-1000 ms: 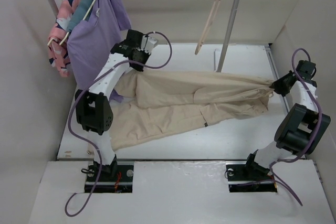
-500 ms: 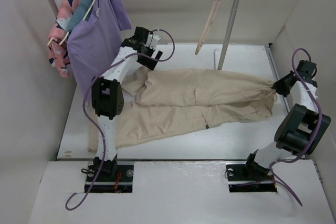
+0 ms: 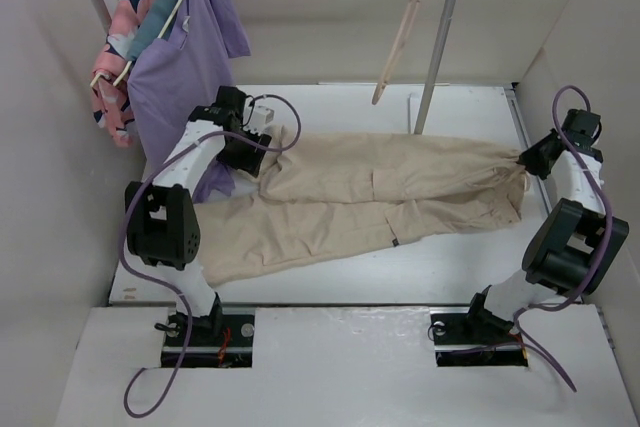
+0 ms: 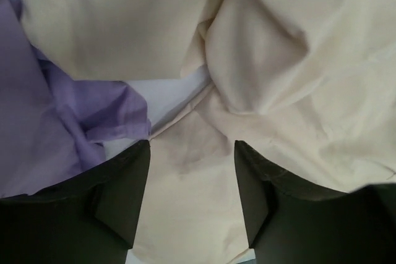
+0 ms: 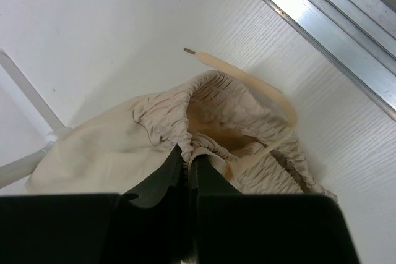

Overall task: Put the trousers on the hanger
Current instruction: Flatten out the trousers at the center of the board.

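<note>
The beige trousers (image 3: pixel 380 192) lie spread across the white table, legs to the left and waistband to the right. My left gripper (image 3: pixel 252 153) hovers over the upper leg's end with its jaws open. In the left wrist view (image 4: pixel 192 196) beige cloth (image 4: pixel 278 60) lies below and between the black fingers (image 4: pixel 124 196). My right gripper (image 3: pixel 525 159) is shut on the gathered elastic waistband (image 5: pixel 204 115), pinched at the fingertips (image 5: pixel 188 160). The pale pink hanger (image 3: pixel 404 32) hangs bare from the rail at the back.
A purple shirt (image 3: pixel 185 72) and a pink patterned garment (image 3: pixel 118 47) hang on wooden hangers at the rail's left end. The shirt's hem (image 4: pixel 55 122) reaches the trousers. A metal rail post (image 3: pixel 440 47) stands behind the trousers. Walls close in on both sides.
My left gripper opened, let go of the trouser leg, then swung left and down over the leg's end. The right gripper stayed shut on the waistband.
</note>
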`<state>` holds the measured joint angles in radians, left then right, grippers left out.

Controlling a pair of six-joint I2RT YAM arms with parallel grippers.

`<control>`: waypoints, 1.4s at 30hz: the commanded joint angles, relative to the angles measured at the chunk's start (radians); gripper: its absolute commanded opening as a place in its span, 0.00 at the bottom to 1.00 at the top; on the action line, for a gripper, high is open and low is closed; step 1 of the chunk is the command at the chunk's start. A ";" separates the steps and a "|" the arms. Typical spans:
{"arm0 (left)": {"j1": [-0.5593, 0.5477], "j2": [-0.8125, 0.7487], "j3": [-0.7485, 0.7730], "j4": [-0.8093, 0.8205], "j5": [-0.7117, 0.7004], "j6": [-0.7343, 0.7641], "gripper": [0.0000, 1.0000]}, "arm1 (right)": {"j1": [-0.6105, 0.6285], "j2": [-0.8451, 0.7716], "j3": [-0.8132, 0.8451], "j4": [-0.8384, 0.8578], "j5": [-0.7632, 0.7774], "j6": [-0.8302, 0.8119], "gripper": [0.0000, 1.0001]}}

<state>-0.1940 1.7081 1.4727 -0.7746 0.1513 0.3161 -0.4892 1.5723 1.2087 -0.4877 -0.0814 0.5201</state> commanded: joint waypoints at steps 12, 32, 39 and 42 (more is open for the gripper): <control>0.096 0.258 0.176 0.060 -0.045 -0.092 0.82 | 0.006 -0.006 0.038 0.040 0.037 -0.032 0.00; 0.096 0.380 0.247 -0.012 -0.096 0.028 0.00 | 0.006 0.023 0.155 -0.002 0.015 -0.052 0.00; 0.085 0.291 0.305 -0.067 -0.064 0.028 0.00 | 0.006 0.023 0.173 -0.034 0.026 -0.052 0.00; 0.076 0.237 0.330 -0.104 -0.085 0.061 0.00 | 0.006 0.049 0.208 -0.057 -0.007 -0.075 0.00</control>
<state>-0.1062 2.0926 1.7332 -0.8051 0.0704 0.3424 -0.4892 1.6032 1.3411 -0.5369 -0.0765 0.4770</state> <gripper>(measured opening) 0.010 0.073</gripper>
